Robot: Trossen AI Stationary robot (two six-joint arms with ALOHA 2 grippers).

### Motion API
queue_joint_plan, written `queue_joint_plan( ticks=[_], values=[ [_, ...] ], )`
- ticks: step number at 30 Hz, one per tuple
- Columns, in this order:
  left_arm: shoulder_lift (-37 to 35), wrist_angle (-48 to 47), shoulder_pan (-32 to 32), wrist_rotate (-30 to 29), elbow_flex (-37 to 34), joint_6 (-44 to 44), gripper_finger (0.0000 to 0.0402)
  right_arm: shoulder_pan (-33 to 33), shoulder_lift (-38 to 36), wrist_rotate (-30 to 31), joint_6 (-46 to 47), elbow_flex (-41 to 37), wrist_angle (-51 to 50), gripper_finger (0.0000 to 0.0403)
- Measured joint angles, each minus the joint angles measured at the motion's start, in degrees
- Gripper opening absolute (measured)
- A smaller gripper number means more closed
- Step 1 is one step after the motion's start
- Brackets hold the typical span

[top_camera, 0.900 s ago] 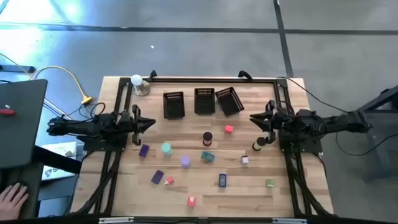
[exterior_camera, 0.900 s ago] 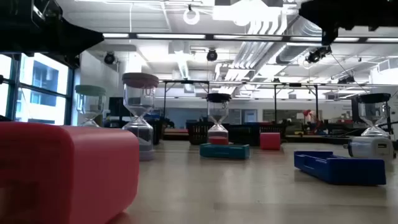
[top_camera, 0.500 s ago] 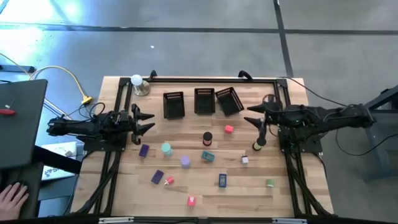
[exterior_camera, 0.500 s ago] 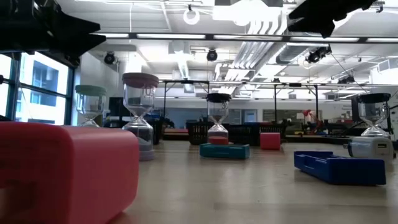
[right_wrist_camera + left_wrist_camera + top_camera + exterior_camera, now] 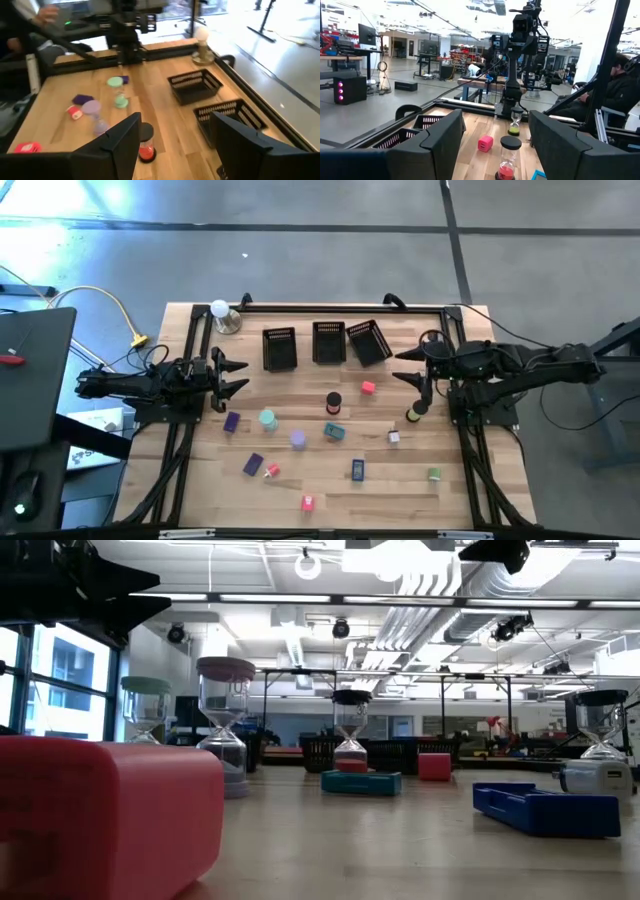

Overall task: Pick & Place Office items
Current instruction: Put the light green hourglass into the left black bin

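The office items are tiny hourglasses and blocks scattered over the wooden table. Among them are a purple block (image 5: 232, 421), a teal hourglass (image 5: 267, 418), a red-and-black hourglass (image 5: 333, 401), a pink block (image 5: 368, 388) and a black hourglass (image 5: 413, 413). Each one rests on the tabletop. My left gripper (image 5: 236, 375) hovers open at the table's left side and touches nothing. Its wrist view looks between its fingers (image 5: 440, 145) at the pink block (image 5: 485, 143). My right gripper (image 5: 405, 366) hovers open at the right side, above the black hourglass. Its wrist view shows the red-and-black hourglass (image 5: 146, 145).
Three black mesh baskets (image 5: 279, 348), (image 5: 329, 342), (image 5: 368, 341) stand in a row near the far edge. A white ball on a metal base (image 5: 222, 315) sits at the far left corner. Black frame rails (image 5: 190, 430) run along both sides. A person (image 5: 620, 90) sits beyond the table.
My right gripper has risen and reached a little toward the table's left and far edge, opening wider. In the low view it has climbed almost out of the picture. A person's hand off the table's near left corner has gone from the high view.
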Motion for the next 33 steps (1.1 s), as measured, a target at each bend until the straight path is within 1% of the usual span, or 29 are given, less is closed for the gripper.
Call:
queue_joint_plan(
  ticks=[3,5,8,12,15,17,19,23,29,33],
  values=[
    [0.0,0.0,-0.01,0.0,0.0,-0.04,0.0224,0.08,0.04,-3.0,-4.38,0.0,-0.5,0.0225],
    [0.0,0.0,0.0,0.0,0.0,-0.13,0.0224,0.39,0.1,-2.48,-5.19,0.12,-1.71,0.0225],
    [0.0,0.0,0.0,0.0,0.0,-0.15,0.0224,0.8,1.47,-0.74,-2.77,2.74,-7.79,0.0225],
    [0.0,0.0,0.0,0.0,0.0,-0.15,0.0224,1.86,4.14,1.11,3.35,6.95,-17.32,0.0225],
    [0.0,0.01,-0.01,0.0,0.0,-0.15,0.0224,2.71,6.12,3.18,11.28,10.67,-25.39,0.0225],
    [0.0,0.07,-0.01,0.0,0.0,-0.15,0.0224,3.26,7.57,3.49,17.28,12.08,-30.35,0.0225],
    [0.0,0.27,0.0,0.0,0.0,-0.41,0.0224,3.72,8.74,3.3,23.7,12.37,-32.45,0.0225],
    [0.0,0.35,-0.01,-0.02,0.0,-0.82,0.0224,5.13,10.64,1.6,34.25,12.39,-36.16,0.0225],
    [0.0,0.37,-0.02,0.0,0.0,-2.04,0.0224,7.59,14.81,-0.37,47.01,12.35,-42.73,0.0225],
    [0.0,0.37,0.0,0.0,0.0,-2.1,0.0224,9.05,17.53,-2.88,58.98,12.35,-49.01,0.0225]
  ],
)
